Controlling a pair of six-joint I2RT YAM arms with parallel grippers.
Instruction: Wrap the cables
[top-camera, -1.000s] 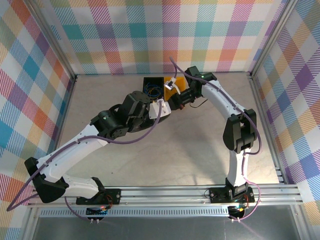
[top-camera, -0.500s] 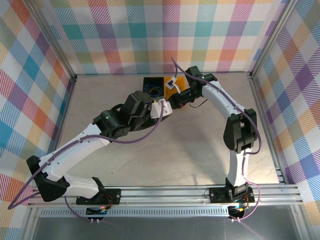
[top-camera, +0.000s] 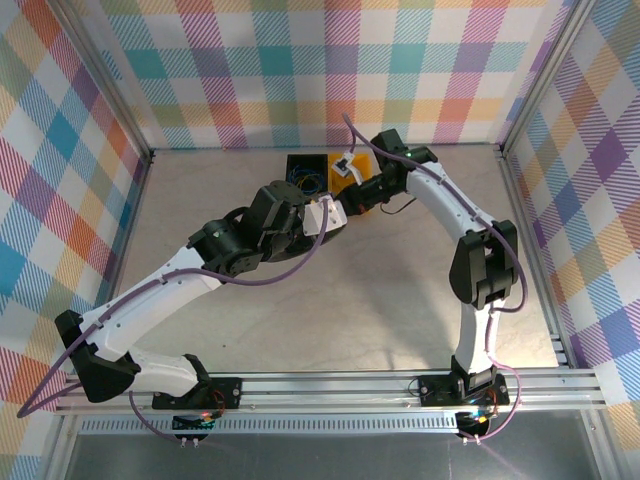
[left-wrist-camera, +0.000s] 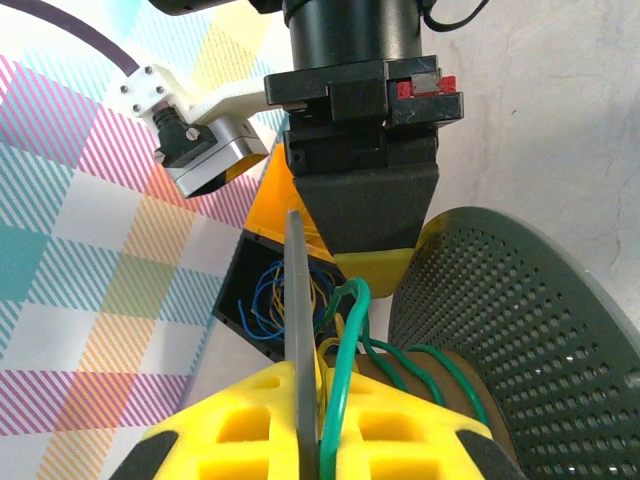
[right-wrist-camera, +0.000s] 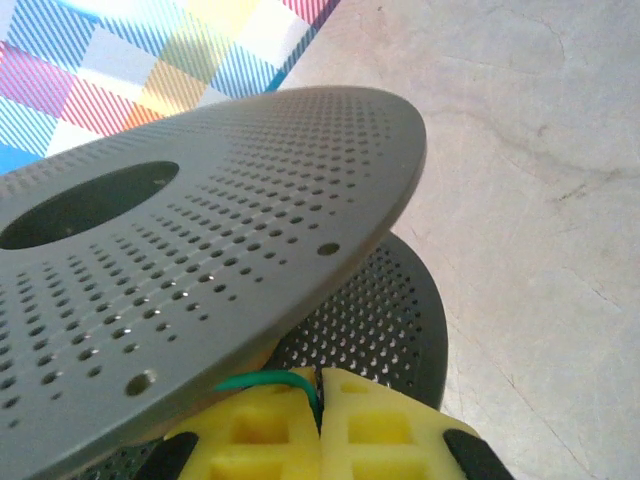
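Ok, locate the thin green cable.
In the left wrist view, bottom centre, the thin green cable runs from the left gripper onto the perforated grey spool.

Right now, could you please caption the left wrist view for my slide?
Left gripper pinches the perforated spool's rim beside the green cable, facing the right gripper.

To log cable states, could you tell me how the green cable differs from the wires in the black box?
The green cable is green throughout; the boxed wires are blue and yellow. The green cable runs between the left fingers; the boxed wires lie tangled, ungripped. Both are kinked.
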